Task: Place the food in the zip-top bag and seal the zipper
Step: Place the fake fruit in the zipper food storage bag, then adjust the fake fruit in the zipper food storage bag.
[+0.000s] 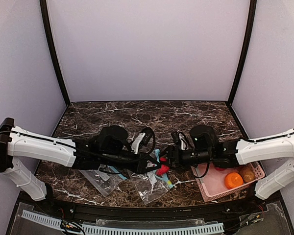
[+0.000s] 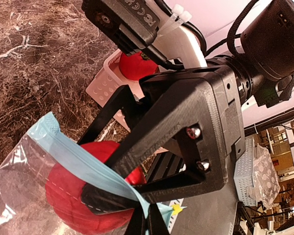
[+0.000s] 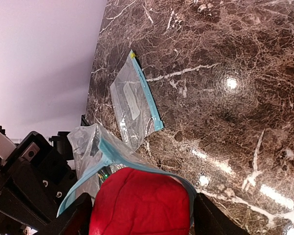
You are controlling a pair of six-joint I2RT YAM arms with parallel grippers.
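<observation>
A red fruit (image 3: 137,196) is seen lodged in the mouth of the zip-top bag (image 2: 19,181), near the front middle of the marbled table (image 1: 117,115). It is evenly red and rounded, slightly lumpy rather than a true ball, with a soft sheen and a shallow crease across its top. From the left wrist view its lower half is seen through the clear film, and a line of pale dots is laid over it. The blue zipper strip (image 2: 73,156) is looped around the fruit's upper part.

The strip is pinched at one end by the left gripper (image 2: 144,223), whose jaws are closed tight on it, so that the bag's mouth is held up off the table.

The right gripper (image 3: 143,220) is set over the fruit with its jaws spread wide to either side. One finger is seen against the fruit. At the other finger a sliver of gap is left, and the blue rim is caught in it.

A pink basket (image 1: 213,188) is placed to the right, just beside the right arm. An orange fruit (image 1: 233,180) and a duller brownish piece (image 1: 248,174) are held in it, and a second red fruit (image 2: 134,66) is seen at its rim.

A spare bag (image 3: 132,105) is laid flat on the table, apart from the first
</observation>
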